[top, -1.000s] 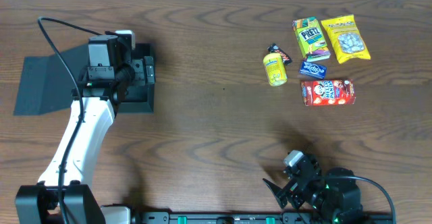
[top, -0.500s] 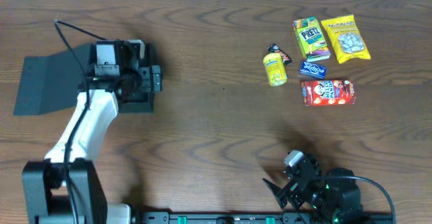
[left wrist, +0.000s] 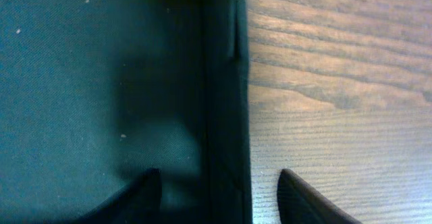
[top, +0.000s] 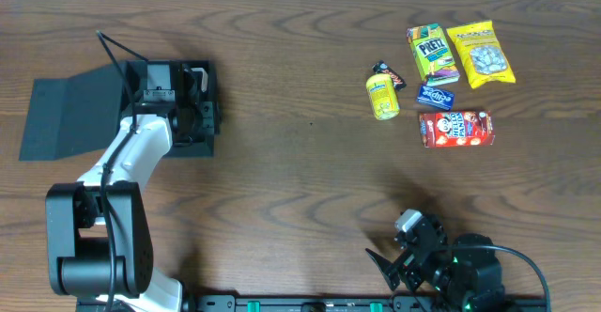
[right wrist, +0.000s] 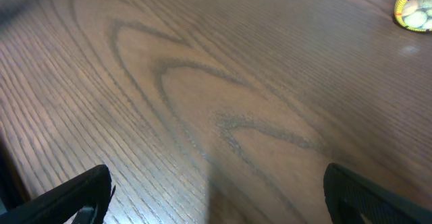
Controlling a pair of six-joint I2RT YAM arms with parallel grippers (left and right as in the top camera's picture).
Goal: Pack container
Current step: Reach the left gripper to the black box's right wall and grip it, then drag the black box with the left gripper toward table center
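Container (top: 66, 115) wall btwn left fingers (left wrist: 140, 198), right fingers (right wrist: 81, 193) wide apart

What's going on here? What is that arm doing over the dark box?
Two robot arms are set to pack a box. The left gripper is down at the dark container, its open fingers straddling one wall, one inside and one outside, not clamped on it. The flap lid lies open on the table. The right gripper hangs open over bare wood. The snack packets sit clustered across the table; none is in the container.
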